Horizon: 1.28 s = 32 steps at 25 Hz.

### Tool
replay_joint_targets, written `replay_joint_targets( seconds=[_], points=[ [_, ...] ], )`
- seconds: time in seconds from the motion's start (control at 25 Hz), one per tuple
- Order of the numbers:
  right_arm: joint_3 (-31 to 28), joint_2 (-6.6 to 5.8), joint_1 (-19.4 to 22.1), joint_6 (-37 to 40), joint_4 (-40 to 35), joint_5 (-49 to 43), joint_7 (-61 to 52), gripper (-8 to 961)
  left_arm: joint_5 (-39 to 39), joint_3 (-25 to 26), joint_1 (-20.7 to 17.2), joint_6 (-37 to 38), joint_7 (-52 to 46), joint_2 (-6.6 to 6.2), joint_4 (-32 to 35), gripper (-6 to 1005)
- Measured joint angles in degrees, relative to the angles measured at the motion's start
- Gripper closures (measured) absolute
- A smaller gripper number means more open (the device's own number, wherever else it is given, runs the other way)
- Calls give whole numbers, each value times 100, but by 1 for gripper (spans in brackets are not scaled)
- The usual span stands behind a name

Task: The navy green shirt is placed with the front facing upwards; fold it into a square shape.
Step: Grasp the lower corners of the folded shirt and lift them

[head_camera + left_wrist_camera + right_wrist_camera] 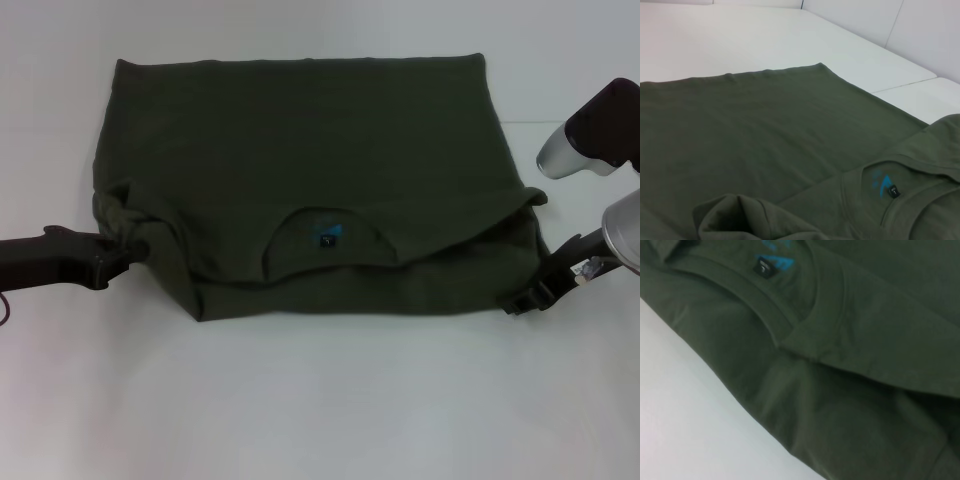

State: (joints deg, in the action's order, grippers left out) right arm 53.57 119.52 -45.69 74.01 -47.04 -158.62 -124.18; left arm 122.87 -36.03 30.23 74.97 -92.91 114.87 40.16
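1. Lying across the middle of the white desk [320, 400], the olive green shirt [300, 150] is partly folded into a rough rectangle, its far edge straight and parallel to the desk's far edge.
2. Its collar [330, 240] faces the near edge of the desk, with a small dark tag [326, 240] and a blue mark inside the neck opening; what the tag says is too small to read.
3. No print shows on the shirt in any view except the blue mark inside the neck; the rest is plain green cloth.
4. The left gripper [115, 250] comes in low from the desk's left edge and meets a bunched lump of cloth at the shirt's near left corner. Its fingertips are buried in that lump, so I cannot tell whether they are clamped on it or merely touching.
5. The left wrist view shows that same lump [735, 217] cut off at the picture's border, with flat cloth and the collar beyond it, and none of the gripper's own fingers.
6. The right gripper [525, 298] sits at the shirt's near right corner, just beside or touching the edge where an upper layer overlaps a lower one. The tips merge with the dark cloth, so open or closed cannot be told.
7. The right wrist view shows only the collar, the tag [763, 267] and a folded edge [865, 375] lying over another layer, with bare desk along one side.
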Motion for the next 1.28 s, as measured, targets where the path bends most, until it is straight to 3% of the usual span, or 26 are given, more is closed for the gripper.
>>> replay_joint_targets(
  seconds=[0.4,0.64,0.84,1.08,1.28],
  points=[
    [-53,-8,33,-5,15,113,16,610,0,-53,16,76,10,1,9,906],
    [-266,-26,137,36,-53,206,103,852,13,-33,15,430,-70,-91,-12,903],
    [-686,-212,506,543,-176,895,598,899,40,-17,-106,1036,-333,-307,-30,900],
    [-1317,-483,1170,1432,-217,1651,1449,899,191,79,-269,1837,-515,-389,-32,897],
    [-1707,-624,1655,2197,-219,1752,2081,900,610,368,-341,2701,-656,-430,8,894]
  ],
)
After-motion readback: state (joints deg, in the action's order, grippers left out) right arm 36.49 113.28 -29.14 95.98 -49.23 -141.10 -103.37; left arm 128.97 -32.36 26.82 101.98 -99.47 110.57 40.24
